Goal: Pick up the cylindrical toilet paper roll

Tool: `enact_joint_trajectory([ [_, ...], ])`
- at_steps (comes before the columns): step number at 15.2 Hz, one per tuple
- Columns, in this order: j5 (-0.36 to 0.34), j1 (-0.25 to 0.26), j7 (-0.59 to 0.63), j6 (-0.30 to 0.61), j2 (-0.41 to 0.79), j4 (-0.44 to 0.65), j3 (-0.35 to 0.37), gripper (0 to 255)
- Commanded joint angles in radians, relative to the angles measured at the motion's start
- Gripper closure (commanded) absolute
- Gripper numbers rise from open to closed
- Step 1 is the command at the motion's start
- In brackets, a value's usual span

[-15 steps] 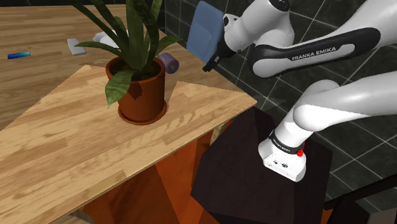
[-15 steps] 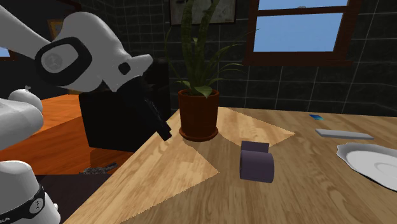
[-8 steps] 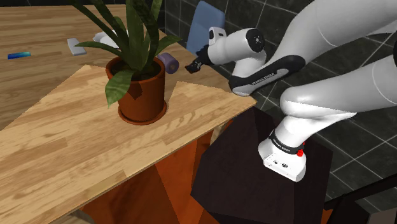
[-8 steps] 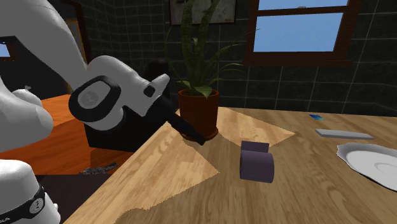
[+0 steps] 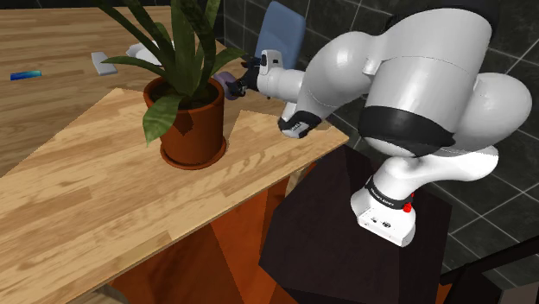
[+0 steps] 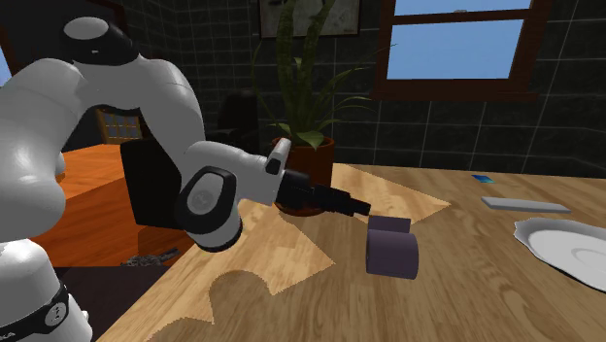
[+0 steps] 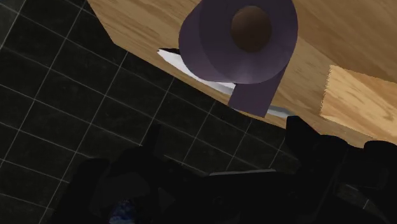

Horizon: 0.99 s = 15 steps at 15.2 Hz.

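Dark tiled walls point(image 6: 194, 49) and a window point(image 6: 456, 44) stand behind a long wooden table point(image 6: 456, 301). Within the last second the white arm point(image 6: 117, 126) has folded low and stretched out over the table, carrying the gripper point(image 6: 355, 206) from beside the stand to just short of the toilet paper roll point(image 6: 391, 251). The mauve roll lies on its side near the middle of the second exterior view, with a loose sheet hanging.

In the wrist view the claw's fingers stand apart, holding nothing, and the roll's hollow core is ahead. The approach looks nearly done; closing in and clasping remain.

A potted plant point(image 6: 303, 175) stands just behind the hand, and its leaves are the likeliest thing to brush. Farther to that view's right lie a white plate point(image 6: 568, 255), a grey slab point(image 6: 524, 205) and a small blue item point(image 6: 481, 178), well apart from the roll.
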Motion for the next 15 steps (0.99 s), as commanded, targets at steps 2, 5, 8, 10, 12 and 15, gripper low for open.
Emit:
enact_joint_trajectory([
  [2, 0.107, -0.109, 0.031, 0.086, -0.144, 0.110, 0.097, 0],
  [5, 0.137, -0.131, 0.045, 0.105, -0.182, 0.120, 0.134, 0],
  [8, 0.169, -0.151, 0.055, 0.122, -0.219, 0.131, 0.171, 0],
  [10, 0.186, -0.161, 0.061, 0.131, -0.239, 0.138, 0.190, 0],
  [12, 0.180, -0.168, 0.059, 0.139, -0.235, 0.134, 0.189, 255],
  [15, 0.183, -0.161, 0.057, 0.125, -0.232, 0.141, 0.186, 255],
])
